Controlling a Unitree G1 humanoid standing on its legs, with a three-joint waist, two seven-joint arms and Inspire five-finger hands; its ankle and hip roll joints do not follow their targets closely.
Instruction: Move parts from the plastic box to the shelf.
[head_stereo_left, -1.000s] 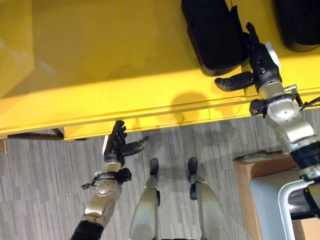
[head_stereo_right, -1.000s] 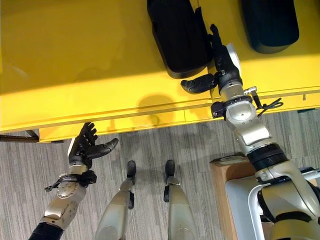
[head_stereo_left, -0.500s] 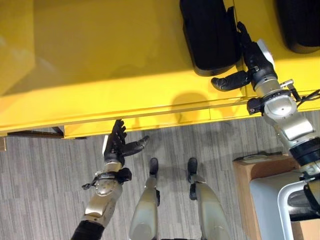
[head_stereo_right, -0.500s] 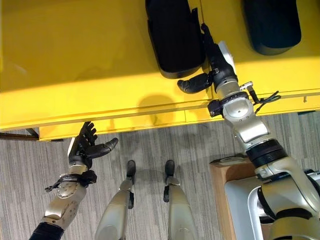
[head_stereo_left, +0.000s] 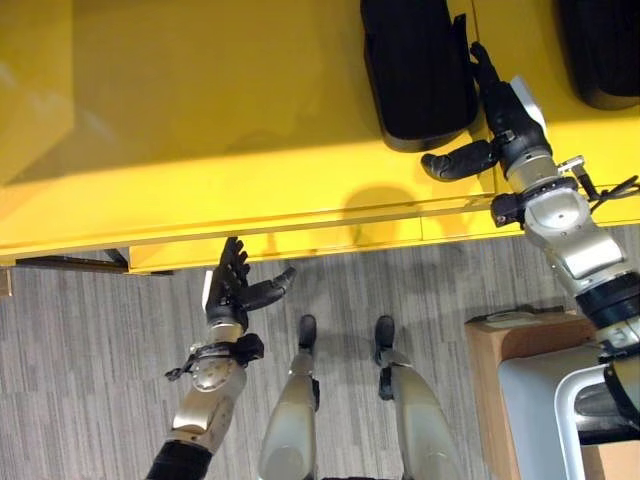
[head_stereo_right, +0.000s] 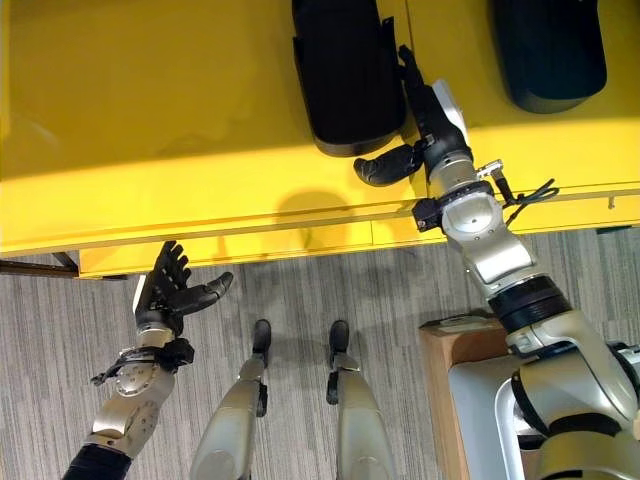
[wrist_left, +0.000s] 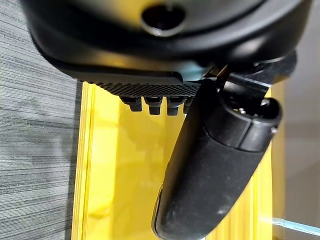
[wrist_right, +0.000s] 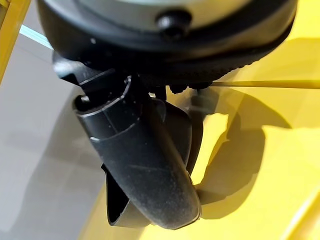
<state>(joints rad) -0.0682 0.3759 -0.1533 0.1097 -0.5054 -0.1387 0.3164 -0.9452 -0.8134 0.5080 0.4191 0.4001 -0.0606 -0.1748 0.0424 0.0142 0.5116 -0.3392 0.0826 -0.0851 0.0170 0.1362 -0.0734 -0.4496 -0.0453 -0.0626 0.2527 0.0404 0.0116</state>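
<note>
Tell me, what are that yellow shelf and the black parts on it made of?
The yellow shelf looks like painted metal or laminate: smooth, with a soft sheen. The black parts seem moulded matte plastic, with rounded edges and dull highlights. Neither is certain from looks alone.

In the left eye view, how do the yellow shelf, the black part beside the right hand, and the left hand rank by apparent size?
1. Yellow shelf, largest by far.
2. Black part beside the right hand.
3. Left hand, smallest, though it may lie nearer the camera, so true size is unsure.

Both black parts on the yellow shelf (head_stereo_left: 200, 120) (one (head_stereo_left: 415, 65) beside the right hand (head_stereo_left: 500, 110), another (head_stereo_left: 600, 50) at the far right corner) are cut off by the picture's top edge.
</note>
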